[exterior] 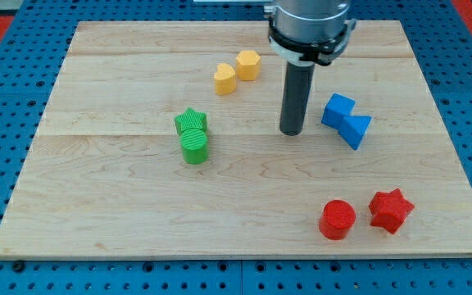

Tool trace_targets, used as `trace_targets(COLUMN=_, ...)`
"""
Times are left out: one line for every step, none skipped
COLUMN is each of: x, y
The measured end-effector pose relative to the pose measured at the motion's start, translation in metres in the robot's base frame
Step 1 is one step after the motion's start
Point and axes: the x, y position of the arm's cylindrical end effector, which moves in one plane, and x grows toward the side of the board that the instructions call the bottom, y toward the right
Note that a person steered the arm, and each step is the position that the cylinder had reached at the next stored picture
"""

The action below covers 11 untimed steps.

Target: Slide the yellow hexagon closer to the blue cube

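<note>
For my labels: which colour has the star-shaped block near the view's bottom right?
Red; the star block shows clearly in the camera view, beside a red cylinder.

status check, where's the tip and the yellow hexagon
My tip left of blue cube. Yellow hexagon untouched, top centre, beside yellow heart. Path clear.

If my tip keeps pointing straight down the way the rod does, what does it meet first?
My tip points straight down onto the bare wooden board and looks to be on it already. No block lies beneath it. The blue blocks sit just to the view's right, apparently apart from it.
</note>
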Motion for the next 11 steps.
trace_targets(x=-0.006, y=0.014)
trace_targets(x=-0.015, y=0.021)
trace_targets(x=-0.026, y=0.033)
trace_targets(x=-0.027, y=0.041)
trace_targets(x=-0.033, y=0.042)
trace_targets(x=-0.074, y=0.022)
trace_targets(x=-0.122, y=-0.001)
trace_targets(x=-0.165, y=-0.008)
trace_targets(x=-0.201, y=-0.059)
trace_targets(x=-0.195, y=-0.095)
trace_targets(x=-0.140, y=-0.095)
